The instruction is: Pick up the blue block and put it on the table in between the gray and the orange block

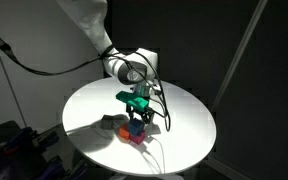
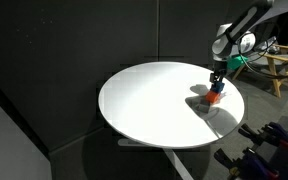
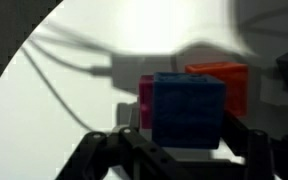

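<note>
1. Over the round white table (image 1: 189,110), the gripper (image 1: 136,116) hangs straight down on a tight cluster of blocks, and we read this as the pick-up stage of the task
2. The blue block (image 3: 189,108) fills the middle of the wrist view, between two dark fingers (image 3: 252,148) that stand on its left and right, apparently so the jaws can bear on its flat sides
3. The fingers are not yet clenched on the block but only straddle it, because the jaws are still wide open
4. A pink block (image 3: 144,100) shows just behind it on the left and the orange block (image 3: 222,80) just behind it on the right, both very close to it
5. In an exterior view a dark lump (image 1: 106,121) lies on the table left of the cluster, and it may be the gray block, though we cannot be sure
6. We judge that the blue block has not yet reached its place between gray and orange, and that a straight lift would spare its crowded neighbours a knock
</note>
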